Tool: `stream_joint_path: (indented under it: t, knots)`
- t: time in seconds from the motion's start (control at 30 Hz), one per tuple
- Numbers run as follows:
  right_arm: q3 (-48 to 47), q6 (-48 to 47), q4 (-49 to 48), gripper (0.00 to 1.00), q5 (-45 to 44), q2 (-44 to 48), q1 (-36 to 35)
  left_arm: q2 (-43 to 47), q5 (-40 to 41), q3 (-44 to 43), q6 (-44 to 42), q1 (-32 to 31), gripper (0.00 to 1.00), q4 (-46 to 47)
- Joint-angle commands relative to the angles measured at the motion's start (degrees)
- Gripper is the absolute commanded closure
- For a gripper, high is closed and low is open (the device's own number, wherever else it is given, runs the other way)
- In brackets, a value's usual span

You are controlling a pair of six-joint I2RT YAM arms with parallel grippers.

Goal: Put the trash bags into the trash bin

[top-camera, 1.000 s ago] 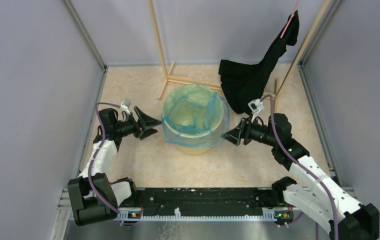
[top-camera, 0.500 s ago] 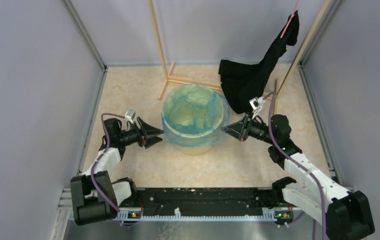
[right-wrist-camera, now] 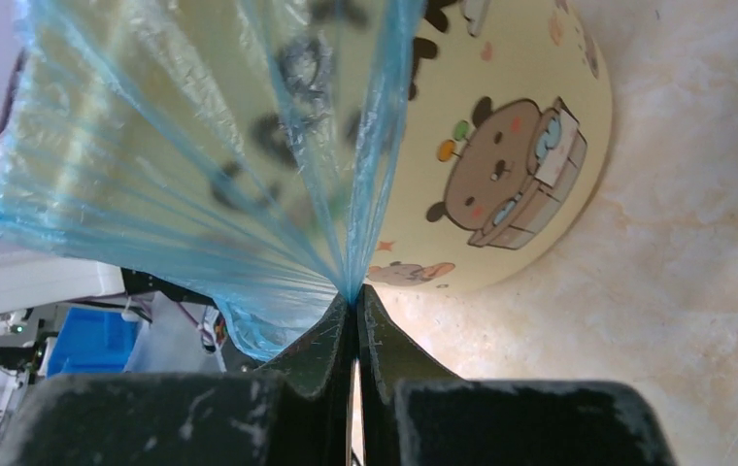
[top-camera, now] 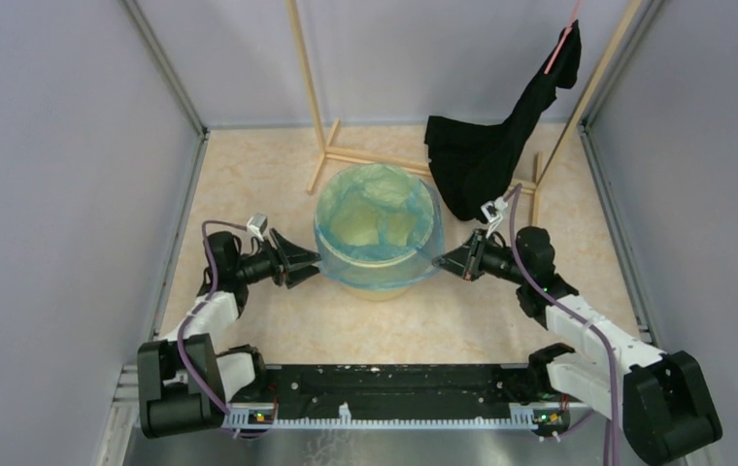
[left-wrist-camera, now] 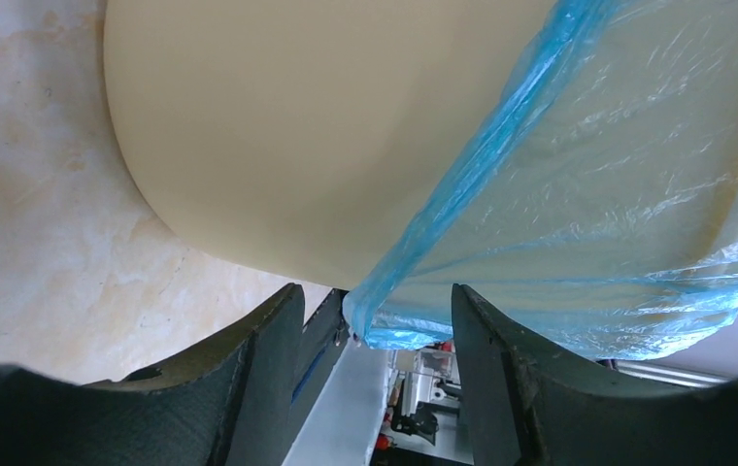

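The left gripper [top-camera: 299, 262] stands at the left side of the bin [top-camera: 385, 288] with its jaws apart. In its wrist view the bunched hem of the bag [left-wrist-camera: 618, 175] hangs between the fingers, unpinched. To its left, bare floor [top-camera: 249, 175] runs to the left wall [top-camera: 54, 194], and there is more room toward the near bases. The bin sits mid-floor with the bag already in it: the film lines the inside, folds over the rim and hangs as a skirt down the outer side. The job looks mostly done, and what seems left is to even out the hem and let go. The right gripper [top-camera: 440, 260] is clamped on a pleat of film at the bin's right side, drawing it taut into a fan. Beyond it, far right, a black garment [top-camera: 472, 165] hangs from a wooden rack [top-camera: 307, 70] just beside the bin's rim. That is the tight corner, while the near-right floor gives room to back away.
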State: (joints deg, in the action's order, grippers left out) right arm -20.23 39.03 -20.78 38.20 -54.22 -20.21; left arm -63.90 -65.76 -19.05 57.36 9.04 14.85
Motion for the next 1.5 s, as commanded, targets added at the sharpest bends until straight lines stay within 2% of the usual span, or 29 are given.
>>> stream_joint_path:
  t: [0.0,0.13,0.37,0.5,0.67,0.8,0.97,1.1,1.17,1.27,1.3,1.4,1.47]
  knots:
    - [0.0,-0.8,-0.3,1.00,-1.3,-3.2,0.4,-0.5,-0.8,0.4,4.0,-1.2,0.37,7.3]
    - [0.1,0.1,-2.4,1.00,-0.3,-5.3,0.5,-0.8,-0.4,0.0,5.5,-2.4,0.42,10.0]
    - [-0.6,-0.6,-1.3,1.00,-1.0,-5.2,0.4,-2.5,0.9,-0.3,4.6,-3.0,0.65,9.6]
    - [-0.7,-2.2,3.1,1.00,-5.3,-4.5,0.4,-4.2,2.6,-0.9,2.2,-3.0,0.81,6.8]
    - [-0.1,-4.2,5.0,1.00,-11.3,-4.9,0.2,-8.2,5.8,-1.5,-1.4,-3.0,0.92,4.1]
    - [-1.3,-4.9,5.2,1.00,-14.3,-7.5,-1.8,-11.8,6.6,-1.6,-1.4,-4.1,0.99,5.5]
    - [-2.6,-3.6,1.9,1.00,-17.3,-12.2,-6.2,-13.9,9.8,-2.0,-0.9,-7.7,1.00,6.9]
    - [-1.2,-2.4,-0.4,1.00,-19.4,-14.1,-6.5,-15.1,11.8,-1.4,-1.1,-8.8,1.00,7.4]
    - [-0.9,-3.0,0.8,1.00,-20.6,-13.9,-6.6,-15.5,12.1,-1.3,-1.9,-8.8,1.00,6.8]
    - [-1.9,-4.8,7.4,1.00,-22.7,-11.8,-6.6,-14.8,12.3,-1.3,-3.0,-8.8,0.96,5.2]
    - [-2.7,-5.5,10.8,0.95,-23.6,-10.4,-6.5,-14.2,12.5,-1.5,-3.4,-8.8,0.94,4.4]
    - [-4.1,-6.7,20.8,0.65,-28.1,-3.2,-6.5,-11.4,14.3,-2.8,-5.7,-8.8,0.85,-0.3]
    - [-5.6,-7.4,28.3,0.50,-31.9,2.5,-6.5,-9.6,15.8,-3.9,-7.7,-8.8,0.78,-3.9]
